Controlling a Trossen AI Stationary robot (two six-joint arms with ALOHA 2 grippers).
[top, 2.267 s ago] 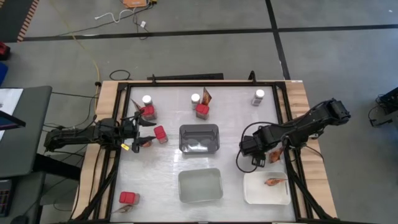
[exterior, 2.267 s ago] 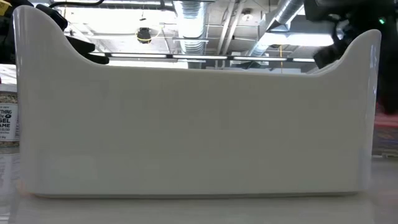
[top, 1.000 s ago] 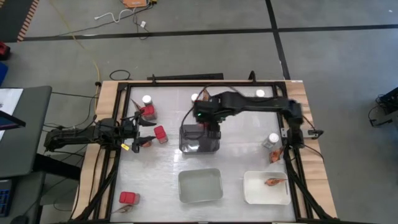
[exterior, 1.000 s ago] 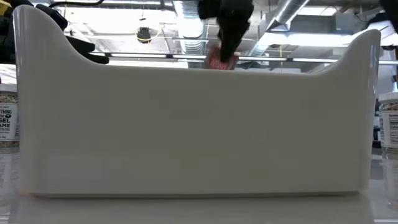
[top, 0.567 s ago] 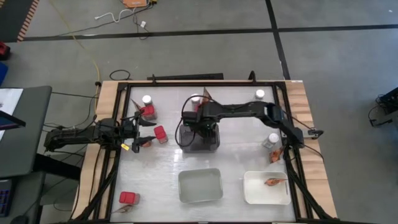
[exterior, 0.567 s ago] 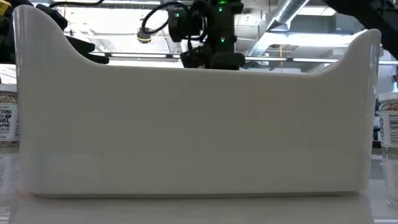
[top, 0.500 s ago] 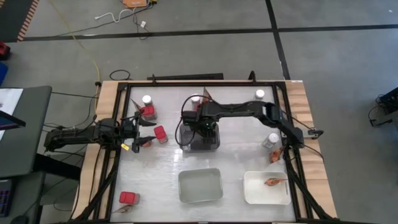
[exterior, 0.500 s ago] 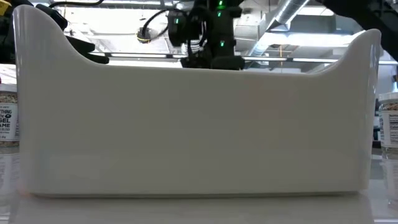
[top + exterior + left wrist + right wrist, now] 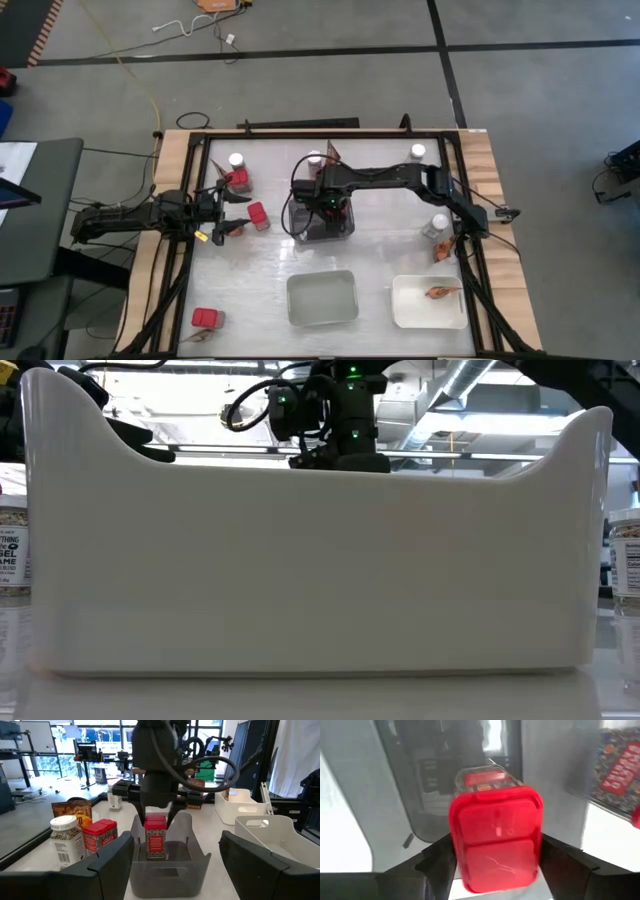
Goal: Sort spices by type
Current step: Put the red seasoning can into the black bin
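Surface (image 9: 380, 260): pale top inside a wooden and black frame, carrying trays, jars, red boxes and packets.
Right arm: reaches across from the right side to the grey tray at the middle.
Left arm: lies at the left edge, waiting.
Grey tray (image 9: 322, 225): middle of the surface, under the right claw.
White trays (image 9: 322, 300): two along the near edge; the right one (image 9: 430, 305) holds an orange-brown packet (image 9: 438, 292).
Right claw (image 9: 156, 822): fingers on either side of a red box (image 9: 155, 836) standing upright in the grey tray; whether they clench it or have released it, cannot tell.
Left claw (image 9: 232, 205): released, empty, just beside another red box (image 9: 258, 216).
Jars: one (image 9: 437, 226) near the right edge, three along the far edge.
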